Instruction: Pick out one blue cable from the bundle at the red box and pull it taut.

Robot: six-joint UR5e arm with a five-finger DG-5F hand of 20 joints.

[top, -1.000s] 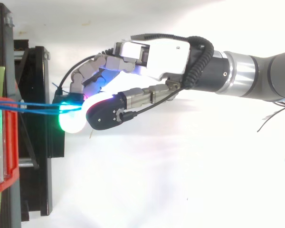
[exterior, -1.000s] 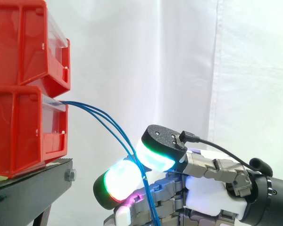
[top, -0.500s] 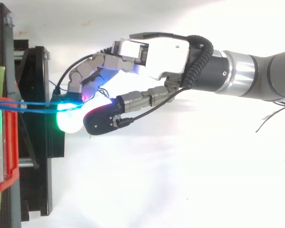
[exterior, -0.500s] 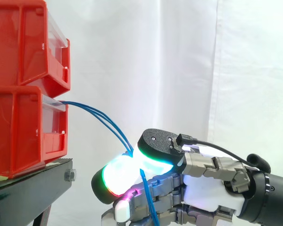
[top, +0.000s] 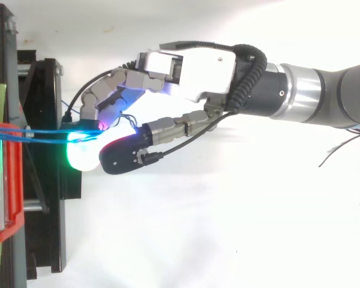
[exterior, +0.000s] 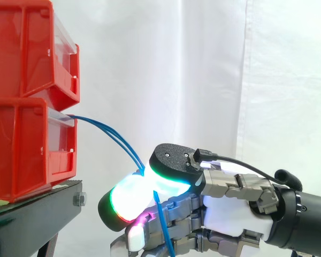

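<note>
Slack is what the side view shows you: the blue cables leave the lip of the lower red bin and sag down and to the right toward the hand. There they run in between two glowing pads that are pressed together on them, and one strand hangs below the pinch. (Whether the pads have caught one strand or several, I cannot tell.)

From the top, the blue cables cross from the bin's edge over the black stand to the same pinch. The hand reaches in from the right with its other fingers curled behind.

You are at the grasp, I judge. Next you need to open the pads and shift toward the bin to sort out one cable.
</note>
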